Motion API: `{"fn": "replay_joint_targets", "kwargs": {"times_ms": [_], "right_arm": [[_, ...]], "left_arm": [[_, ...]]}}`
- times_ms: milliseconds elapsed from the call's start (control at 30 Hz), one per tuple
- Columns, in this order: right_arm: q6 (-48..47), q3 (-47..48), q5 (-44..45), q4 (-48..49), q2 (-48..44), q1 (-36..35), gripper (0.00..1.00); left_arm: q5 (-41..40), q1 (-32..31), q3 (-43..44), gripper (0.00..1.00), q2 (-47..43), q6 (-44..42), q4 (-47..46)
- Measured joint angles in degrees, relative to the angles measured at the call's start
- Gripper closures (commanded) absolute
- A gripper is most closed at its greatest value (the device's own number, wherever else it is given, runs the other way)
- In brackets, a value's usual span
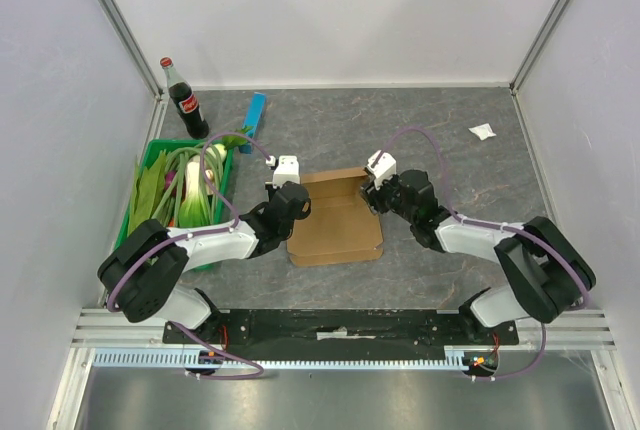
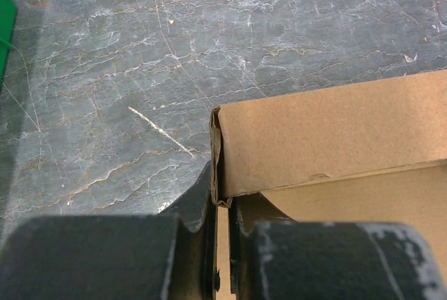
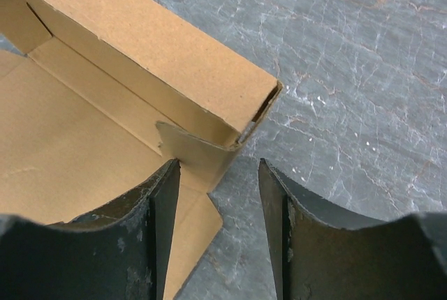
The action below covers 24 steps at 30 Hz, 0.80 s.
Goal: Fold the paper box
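Note:
The brown paper box (image 1: 335,225) lies in the middle of the table with its far wall folded upright. My left gripper (image 1: 291,190) is at the box's far left corner. In the left wrist view the left gripper (image 2: 225,206) is shut on the thin left edge of the paper box (image 2: 335,129), where the upright wall ends. My right gripper (image 1: 373,186) is at the far right corner. In the right wrist view the right gripper (image 3: 218,167) is open, its left finger over the floor of the paper box (image 3: 140,45) and a small corner flap (image 3: 195,148) just ahead of the gap.
A green basket (image 1: 148,162) of leafy vegetables stands at the left, with a cola bottle (image 1: 186,100) behind it. A slim blue bar (image 1: 255,120) lies at the back left, and a white paper scrap (image 1: 482,131) at the back right. White walls enclose the table.

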State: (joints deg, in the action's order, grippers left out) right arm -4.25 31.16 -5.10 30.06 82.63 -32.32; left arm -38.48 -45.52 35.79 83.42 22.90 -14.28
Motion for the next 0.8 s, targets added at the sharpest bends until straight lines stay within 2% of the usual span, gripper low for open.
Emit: {"fn": "replay_joint_targets", "kwargs": {"times_ms": [133,267,433,700,800], "right_arm": [[0.9,-1.6,0.1,6.3,1.9,-0.4,0.47],[1.7,-2.3,2.2,11.7,5.1,-1.6,0.55],[1.9,-4.6,8.5,18.6,7.1,-3.8,0.73],[4.1,-5.6,17.5,24.5,9.0,-6.2,1.0],[4.9,-5.6,21.8,26.6,10.7,-8.0,1.0]], "left_arm": [[0.0,0.0,0.0,0.98,0.0,0.0,0.0],[0.0,0.0,0.0,0.98,0.0,0.0,0.0],[0.0,0.0,0.0,0.98,0.0,0.0,0.0],[-0.2,0.0,0.0,0.98,0.0,0.0,0.1],[-0.2,0.0,0.0,0.98,0.0,0.0,0.1]]}}
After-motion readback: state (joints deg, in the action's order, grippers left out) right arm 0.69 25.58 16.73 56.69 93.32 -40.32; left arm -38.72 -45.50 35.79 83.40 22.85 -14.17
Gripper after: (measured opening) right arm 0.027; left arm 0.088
